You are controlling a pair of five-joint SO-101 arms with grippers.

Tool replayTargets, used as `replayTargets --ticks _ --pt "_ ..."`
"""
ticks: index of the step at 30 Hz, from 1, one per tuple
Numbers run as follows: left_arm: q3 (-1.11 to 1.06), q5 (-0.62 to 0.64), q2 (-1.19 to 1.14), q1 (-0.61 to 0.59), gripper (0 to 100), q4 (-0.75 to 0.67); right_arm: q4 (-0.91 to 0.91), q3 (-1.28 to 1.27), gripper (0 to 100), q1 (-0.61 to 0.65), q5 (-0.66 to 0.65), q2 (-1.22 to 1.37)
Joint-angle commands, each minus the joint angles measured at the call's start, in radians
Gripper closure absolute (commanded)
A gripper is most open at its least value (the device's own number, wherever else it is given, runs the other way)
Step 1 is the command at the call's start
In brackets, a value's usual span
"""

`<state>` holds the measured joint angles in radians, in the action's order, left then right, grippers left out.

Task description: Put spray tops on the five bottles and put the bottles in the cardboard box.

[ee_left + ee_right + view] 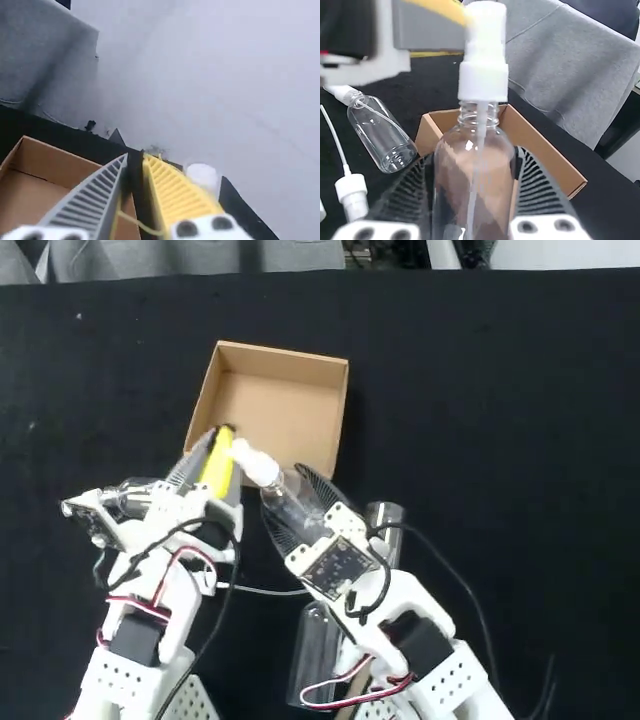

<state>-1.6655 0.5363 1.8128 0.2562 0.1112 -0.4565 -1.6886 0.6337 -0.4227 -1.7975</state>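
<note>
While the right tool (474, 157) clamps a bottle (472, 195), the left tool (136, 158) sits closed beside its spray top (482, 75).

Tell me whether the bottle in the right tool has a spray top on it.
Yes: a white spray top sits on the neck of the bottle held in the right tool, its tube running down inside.

Bottle (472, 185) base cut off at edge; cardboard box (545, 150) partly hidden behind it.
</note>
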Motion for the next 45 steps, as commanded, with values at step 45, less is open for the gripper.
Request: replayTargets --ticks 45 --pt "0.219 -0.026 0.014 -0.119 96 0.310 -0.046 0.136 93.5 -0.018 0.087 -0.104"
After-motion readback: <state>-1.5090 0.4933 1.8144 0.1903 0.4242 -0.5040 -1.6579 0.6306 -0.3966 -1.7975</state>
